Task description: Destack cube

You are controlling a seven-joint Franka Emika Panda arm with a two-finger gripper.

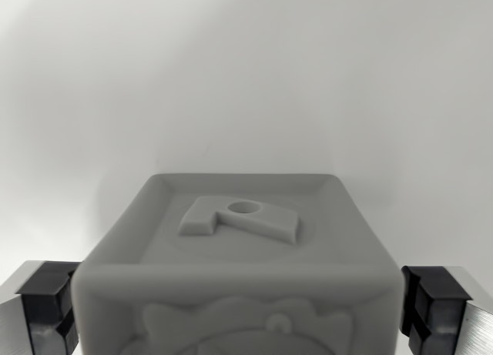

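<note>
Left fingertip (48, 307) at frame's left edge, just beside cube. Pale grey cube (239, 270) with raised letter on top face sits centred between fingertips, near camera, on white surface (246, 85). Right fingertip (431, 309) beside cube's right side. Hand (239, 309) open, straddling cube; contact unclear.

A bare test setup, most likely a lab or studio bench.

Everything behind the cube (239, 278) was a plain, evenly lit white surface (246, 78) with no seam, furniture, window or clutter to mark a home or shop. The counter and backdrop ran together so that no edge between them could be told. The cube itself was a uniform pale grey with moulded relief shapes on its faces, like a printed test piece. Metal jaws with black pads framed it from the lower corners, and they fitted a robot workstation.
</note>
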